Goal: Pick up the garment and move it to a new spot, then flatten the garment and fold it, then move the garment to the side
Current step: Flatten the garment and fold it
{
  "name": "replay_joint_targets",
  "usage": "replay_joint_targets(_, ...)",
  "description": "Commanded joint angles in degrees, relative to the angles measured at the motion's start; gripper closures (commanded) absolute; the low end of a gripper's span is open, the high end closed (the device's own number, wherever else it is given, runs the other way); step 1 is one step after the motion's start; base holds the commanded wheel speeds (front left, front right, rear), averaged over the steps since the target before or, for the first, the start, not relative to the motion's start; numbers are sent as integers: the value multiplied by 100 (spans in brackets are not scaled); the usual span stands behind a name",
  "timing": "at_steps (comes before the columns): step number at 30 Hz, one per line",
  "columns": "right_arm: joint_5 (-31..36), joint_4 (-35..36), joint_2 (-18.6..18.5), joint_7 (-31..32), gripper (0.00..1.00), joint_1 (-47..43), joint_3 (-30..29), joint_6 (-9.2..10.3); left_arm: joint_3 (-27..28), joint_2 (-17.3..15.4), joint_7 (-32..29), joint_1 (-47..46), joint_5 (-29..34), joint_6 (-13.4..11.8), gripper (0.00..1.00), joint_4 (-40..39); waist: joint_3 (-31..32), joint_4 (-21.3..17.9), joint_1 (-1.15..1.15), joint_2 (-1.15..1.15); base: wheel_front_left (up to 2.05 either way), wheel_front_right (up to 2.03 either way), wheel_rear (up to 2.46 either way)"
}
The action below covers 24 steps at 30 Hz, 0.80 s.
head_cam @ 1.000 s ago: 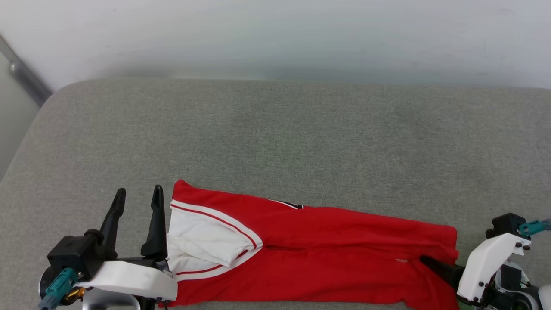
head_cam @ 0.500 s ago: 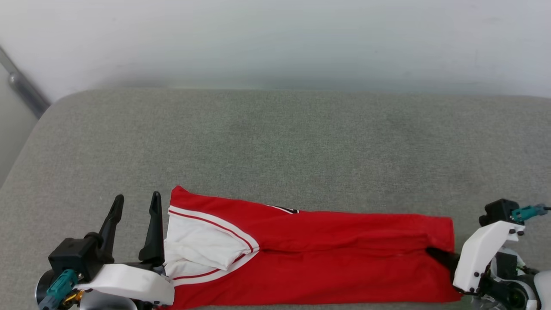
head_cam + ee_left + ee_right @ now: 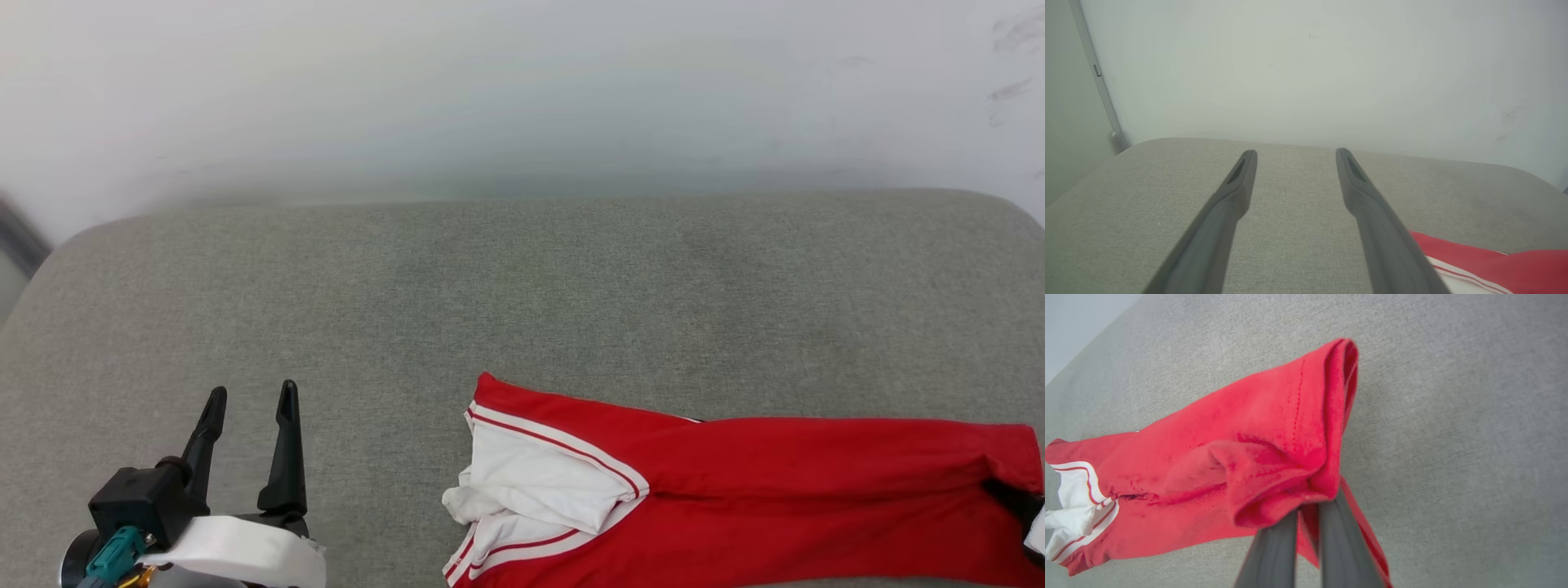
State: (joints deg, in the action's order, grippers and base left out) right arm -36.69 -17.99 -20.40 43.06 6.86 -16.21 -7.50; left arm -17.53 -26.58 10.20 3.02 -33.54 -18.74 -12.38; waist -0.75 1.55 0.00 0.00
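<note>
Pinching the bunched hem end of the red jersey-style T-shirt (image 3: 1229,457) with white, stripe-trimmed sleeves in the closed right gripper (image 3: 1308,506), with the shirt folded into a long band along the near right part of the grey woven cushion (image 3: 522,286). Holding the left gripper (image 3: 251,396) spread wide and empty at the near left, well apart from the sleeve end. Looks like the last step, shifting the folded T-shirt aside: next calls for keeping the pinch firm, dragging low and evenly so the fold does not spill, then letting go.

Cushion (image 3: 408,310) left half free; garment (image 3: 816,490) occupies right.
</note>
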Motion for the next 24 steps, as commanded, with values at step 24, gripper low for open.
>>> replay_joint_targets(24,-3399,-231,1753,969,100,616,1646,2,-326,96,-192,-367,10,135,0,51,-47,538,0,0,0,0,0)
